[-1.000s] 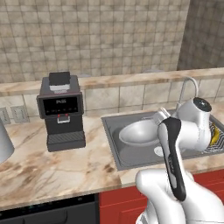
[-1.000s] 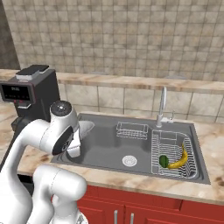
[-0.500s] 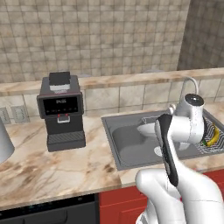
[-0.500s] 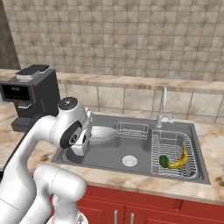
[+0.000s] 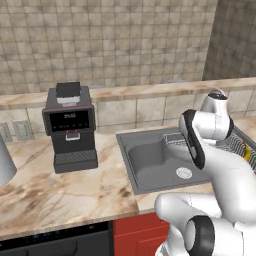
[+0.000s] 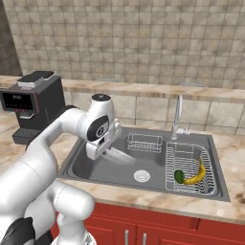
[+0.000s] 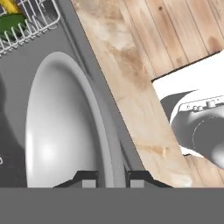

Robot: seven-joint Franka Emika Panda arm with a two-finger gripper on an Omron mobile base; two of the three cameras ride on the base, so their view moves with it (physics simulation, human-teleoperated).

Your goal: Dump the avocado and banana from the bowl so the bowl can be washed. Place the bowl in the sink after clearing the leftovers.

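Since a second ago the arm has swung right, toward the middle of the sink, and farther back, carrying the bowl (image 7: 61,127) with it; the banana (image 6: 196,174) and avocado (image 6: 179,176) have not moved.

From the right base camera, the gripper (image 6: 98,152) points down over the left part of the basin with the pale bowl (image 6: 119,155) sticking out beside it, tilted on edge. From the hand camera, the two dark fingertips (image 7: 87,177) stand close together astride the bowl's rim, pinching it, and the bowl's smooth inside faces left with the grey basin wall just to its right. Beyond that wall runs the marble counter (image 7: 127,83).

Banana and avocado lie side by side, touching, in the wire rack (image 6: 189,165) in the right part of the sink, the avocado on the left. A smaller wire basket (image 6: 144,142) sits at the back of the basin, and the chrome faucet (image 6: 177,115) rises behind the rack. On the counter well to the left stands a black coffee machine (image 5: 71,126).
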